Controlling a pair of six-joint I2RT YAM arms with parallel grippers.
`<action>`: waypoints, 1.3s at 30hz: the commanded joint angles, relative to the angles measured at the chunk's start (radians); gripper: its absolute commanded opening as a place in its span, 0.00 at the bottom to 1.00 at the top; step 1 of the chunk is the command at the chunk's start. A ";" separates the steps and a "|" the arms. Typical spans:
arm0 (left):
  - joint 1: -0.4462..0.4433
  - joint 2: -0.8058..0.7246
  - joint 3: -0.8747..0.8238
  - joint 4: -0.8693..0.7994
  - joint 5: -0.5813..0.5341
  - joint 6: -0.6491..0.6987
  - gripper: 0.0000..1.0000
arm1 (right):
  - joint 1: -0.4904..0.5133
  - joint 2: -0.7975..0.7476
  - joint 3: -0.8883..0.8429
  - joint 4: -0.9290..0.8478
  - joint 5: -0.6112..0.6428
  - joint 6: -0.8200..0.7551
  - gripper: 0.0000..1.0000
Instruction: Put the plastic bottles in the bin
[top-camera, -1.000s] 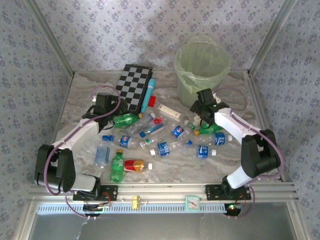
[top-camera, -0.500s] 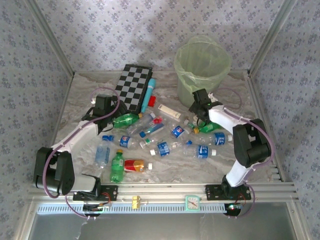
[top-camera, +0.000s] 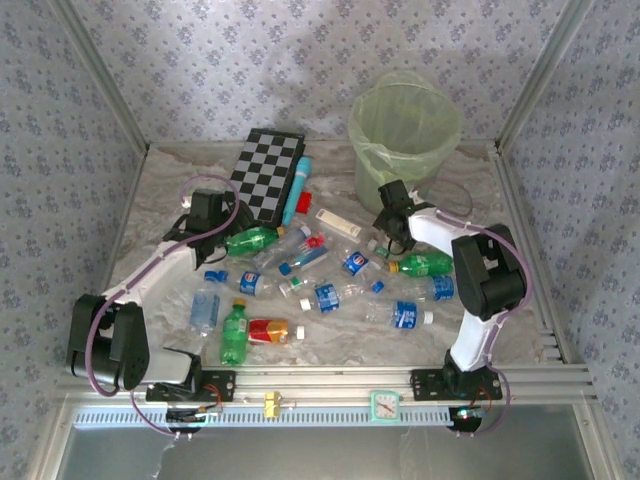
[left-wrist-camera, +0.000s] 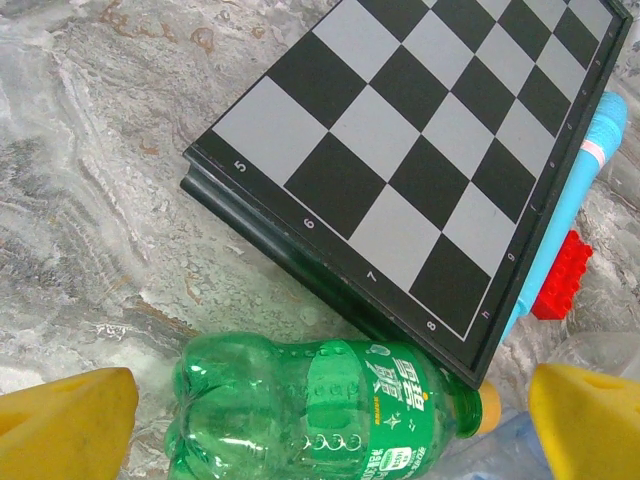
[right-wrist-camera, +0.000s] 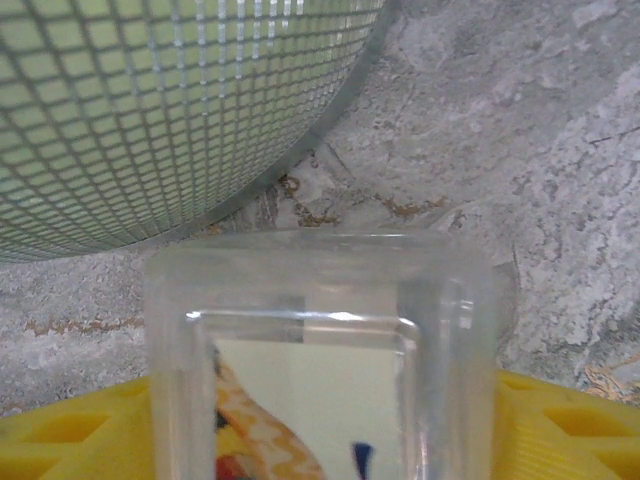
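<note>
Plastic bottles (top-camera: 327, 297) strewn mid-frame on the tabletop (top-camera: 330, 348), bin (top-camera: 400, 165) upper right; looks like the grasp step.
Right pincer (right-wrist-camera: 320, 430) straddles a clear bottle (right-wrist-camera: 320, 300) beside the bin, firm pinch or not I cannot tell; left pincer (left-wrist-camera: 330, 425) spread over a green bottle (left-wrist-camera: 300, 400). Next: secure, lift, clear the rim.

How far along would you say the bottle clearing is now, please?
Done: the bin looks empty. In hand: the right gripper has its jaws around a clear bottle; the open left gripper hovers over a green bottle. Left: roughly a dozen bottles on the table.
</note>
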 joint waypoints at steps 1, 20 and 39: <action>-0.006 -0.021 0.012 -0.024 -0.021 -0.010 1.00 | 0.008 0.030 0.038 -0.024 0.004 0.004 0.67; -0.006 -0.006 0.029 -0.002 0.011 -0.035 1.00 | -0.019 -0.287 -0.093 -0.023 0.002 -0.102 0.46; -0.015 0.049 0.082 0.028 0.087 -0.031 1.00 | -0.375 -0.640 0.091 -0.161 -0.084 -0.375 0.43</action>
